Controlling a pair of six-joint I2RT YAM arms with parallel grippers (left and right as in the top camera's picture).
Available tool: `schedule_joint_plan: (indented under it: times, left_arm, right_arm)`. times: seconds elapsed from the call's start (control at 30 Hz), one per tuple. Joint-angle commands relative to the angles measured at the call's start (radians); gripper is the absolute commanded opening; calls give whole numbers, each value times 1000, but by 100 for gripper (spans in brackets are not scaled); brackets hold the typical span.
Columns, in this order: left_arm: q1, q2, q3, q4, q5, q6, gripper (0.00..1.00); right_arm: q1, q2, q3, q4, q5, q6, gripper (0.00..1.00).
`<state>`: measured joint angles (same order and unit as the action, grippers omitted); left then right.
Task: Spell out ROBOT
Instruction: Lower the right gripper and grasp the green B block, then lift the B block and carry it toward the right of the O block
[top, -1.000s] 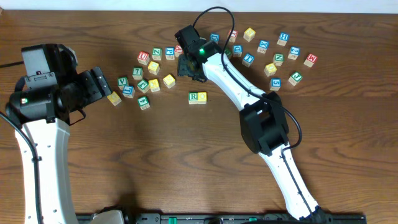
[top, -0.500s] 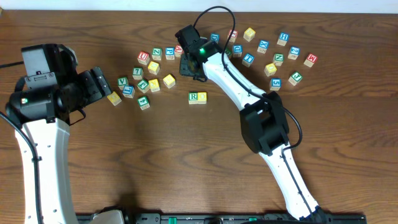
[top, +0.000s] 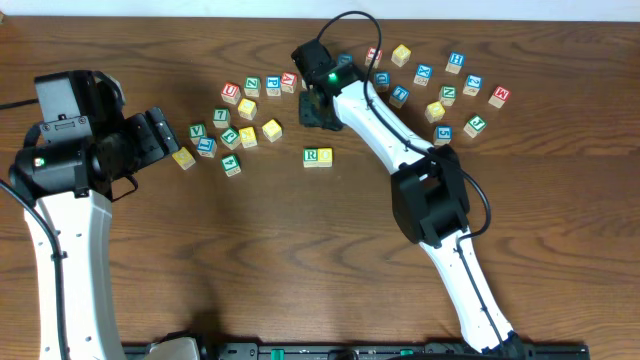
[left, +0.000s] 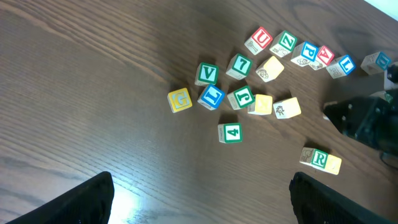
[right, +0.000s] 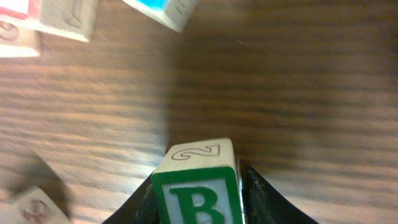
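Note:
The green-lettered R cube (top: 312, 155) lies on the table with a plain yellow cube (top: 325, 157) touching its right side; the left wrist view shows the R cube (left: 319, 158) and the yellow cube (left: 334, 164) too. My right gripper (top: 318, 108) is down at the table just behind that pair. It is shut on the green-lettered B cube (right: 198, 193), whose sides sit between the two black fingers (right: 256, 193). My left gripper (top: 160, 135) stands open at the far left with nothing in it, and bare wood shows under the left gripper (left: 202, 208).
A cluster of lettered cubes (top: 235, 125) lies left of the R cube, with a yellow one (top: 272, 130) nearest. Another scatter (top: 440, 85) spreads along the back right. The right arm's dark elbow (top: 430, 200) rises over the table's middle right.
The right gripper's jaws have closed on the B cube. The gripper has shifted a little to the right with it. The left arm has not moved.

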<state>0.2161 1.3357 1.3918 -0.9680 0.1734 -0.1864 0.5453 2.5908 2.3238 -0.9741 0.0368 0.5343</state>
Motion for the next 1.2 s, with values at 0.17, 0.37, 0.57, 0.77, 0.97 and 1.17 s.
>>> schedule_joint_plan:
  times: [0.17,0.37,0.57,0.77,0.97,1.17]
  left_arm:
    - [4,10,10,3,-10,-10,89]
    - [4,10,10,8,-10,-10,89]
    - [4,10,10,8,-10,-10,89]
    - [4,10,9,7,-10,-10,89]
    - [3,10,6,7,-9,-10,89]
    - [3,10,6,7,-9,-14,89]
  right_arm:
    - [-55,-129,16,-192,-11,-116,35]
    - [-65,-125,1,-208,-29,-230,41]
    - [-53,-119,-34,-93,-119,-450,65]
    - [-61,-89,-35,-81,-118,-480,64]
    - [-61,-70,-35,-74,-118,-480,53]
    - [-60,-69,-49,-47,-56,-422,45]
